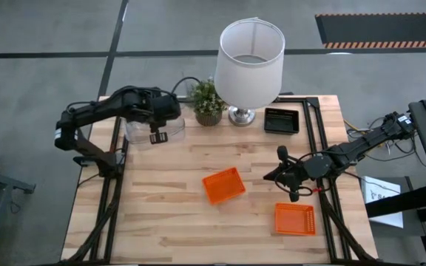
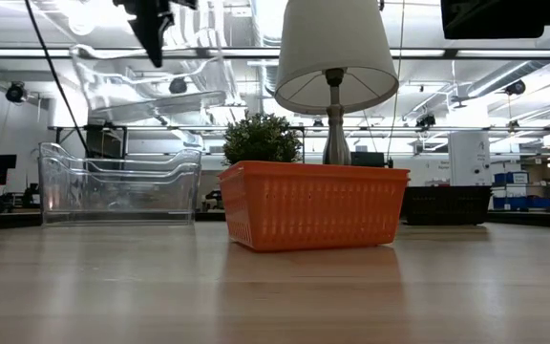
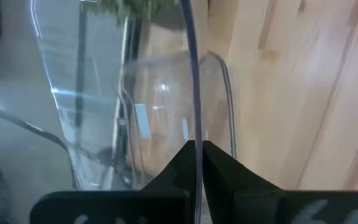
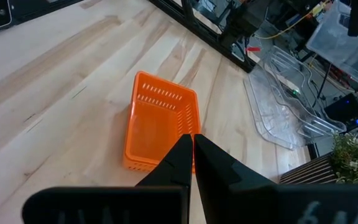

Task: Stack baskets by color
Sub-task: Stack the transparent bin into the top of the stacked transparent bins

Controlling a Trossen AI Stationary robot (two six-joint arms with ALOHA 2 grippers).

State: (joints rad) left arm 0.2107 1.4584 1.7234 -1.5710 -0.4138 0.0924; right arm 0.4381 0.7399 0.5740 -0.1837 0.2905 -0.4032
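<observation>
My left gripper (image 1: 157,131) is at the table's far left, shut on a clear basket (image 2: 151,84). That basket hangs above two more clear baskets (image 2: 117,186), which sit nested on the table. Two orange baskets lie on the wood, one in the middle (image 1: 224,185) and one near the front right (image 1: 294,219). A black basket (image 1: 281,120) rests at the far right. My right gripper (image 1: 272,176) hovers shut and empty to the right of the middle orange basket (image 4: 160,121). My left gripper pinches the clear basket's thin wall (image 3: 195,118) between its two fingers, and the wall shows edge-on between them. The fingers (image 3: 219,165) slant down from above. The basket hangs tilted below the gripper (image 2: 151,33), clear of the nested clear baskets.
A white-shaded lamp (image 1: 248,55) and a small potted plant (image 1: 208,102) stand at the far edge between the clear baskets and the black one. Bare wood lies along the near left of the table (image 1: 139,214).
</observation>
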